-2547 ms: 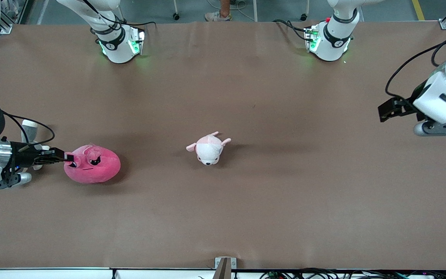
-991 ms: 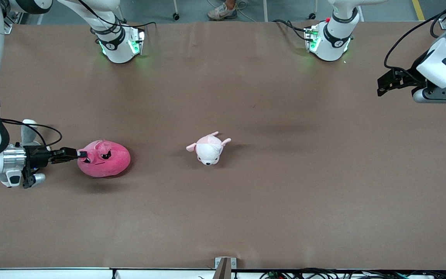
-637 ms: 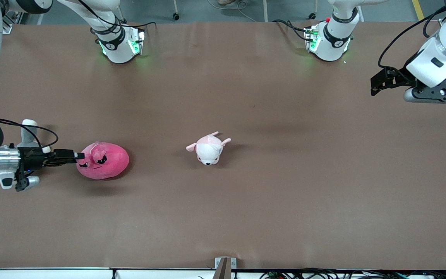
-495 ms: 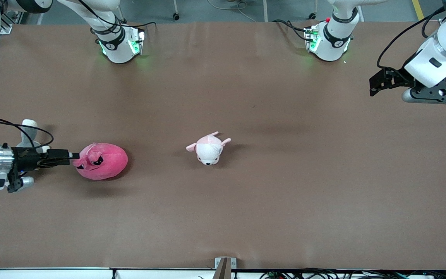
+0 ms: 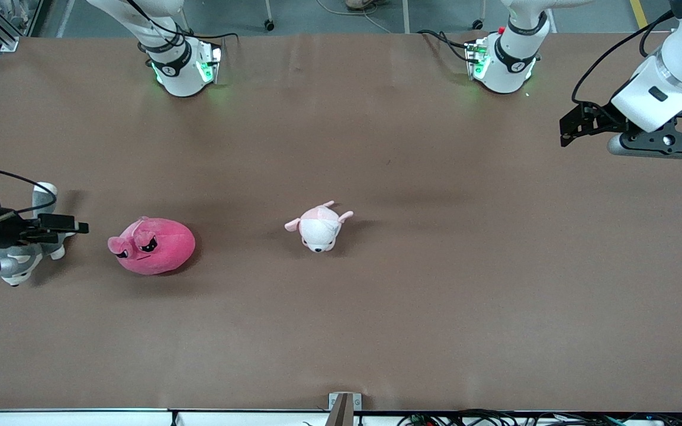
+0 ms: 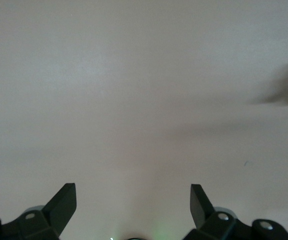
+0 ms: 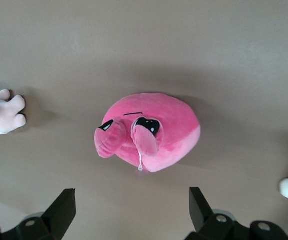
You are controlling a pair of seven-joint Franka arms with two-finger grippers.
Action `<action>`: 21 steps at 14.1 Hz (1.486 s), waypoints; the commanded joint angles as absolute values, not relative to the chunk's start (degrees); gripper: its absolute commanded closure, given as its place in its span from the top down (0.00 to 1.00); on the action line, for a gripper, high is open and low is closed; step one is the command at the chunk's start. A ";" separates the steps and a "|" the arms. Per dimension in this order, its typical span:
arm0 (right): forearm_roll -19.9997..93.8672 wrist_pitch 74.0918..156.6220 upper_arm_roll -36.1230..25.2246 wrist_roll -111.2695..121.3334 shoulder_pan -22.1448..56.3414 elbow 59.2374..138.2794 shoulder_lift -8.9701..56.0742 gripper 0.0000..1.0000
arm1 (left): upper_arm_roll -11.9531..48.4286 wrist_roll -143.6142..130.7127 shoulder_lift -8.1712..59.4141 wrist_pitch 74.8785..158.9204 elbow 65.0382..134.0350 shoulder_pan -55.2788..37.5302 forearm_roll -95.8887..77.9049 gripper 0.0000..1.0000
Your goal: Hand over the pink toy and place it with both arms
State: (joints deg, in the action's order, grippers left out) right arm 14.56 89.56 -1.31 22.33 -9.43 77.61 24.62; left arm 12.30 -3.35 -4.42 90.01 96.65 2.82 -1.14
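The right gripper [image 5: 80, 226] has let go of the pink toy [image 5: 153, 245] and drawn back toward the right arm's edge, fingers apart. The toy lies on the table [image 5: 436, 296] near that edge; placing looks done. The left gripper [image 5: 565, 127], spread and empty, waits near its corner.

No text, label, brand, number or sign can be read anywhere in these views. The small dark round marks on the white bases of the two arms, at the worktop's edge farthest from the front camera, are too small to make out.
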 commanded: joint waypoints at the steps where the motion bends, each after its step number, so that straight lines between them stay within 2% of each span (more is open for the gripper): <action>1: 9.51 89.74 -1.14 20.84 -8.44 76.74 21.28 1.00 | 12.30 -2.55 -5.27 90.26 96.68 3.16 -2.20 1.00; 6: -0.42 89.82 -1.05 13.10 -4.40 76.47 16.09 1.00 | 12.22 -2.29 -5.71 89.82 97.21 3.43 -2.20 1.00; 9: -0.97 89.83 -1.23 13.01 -4.92 70.77 16.52 1.00 | 11.87 -2.29 -5.71 90.35 97.12 3.52 -2.20 1.00; 13: 0.09 89.03 -0.97 -0.34 -4.74 70.66 14.78 1.00 | 11.69 -2.29 -6.33 90.44 97.03 5.18 -1.93 1.00; 15: -0.09 89.03 -0.97 0.52 -4.57 72.67 12.23 1.00 | 11.69 -2.29 -6.68 90.35 97.03 5.19 -1.76 1.00; 21: -0.53 94.65 -0.97 1.32 -4.39 85.33 2.65 1.00 | 11.69 -2.46 -6.59 88.86 95.54 5.19 -1.50 1.00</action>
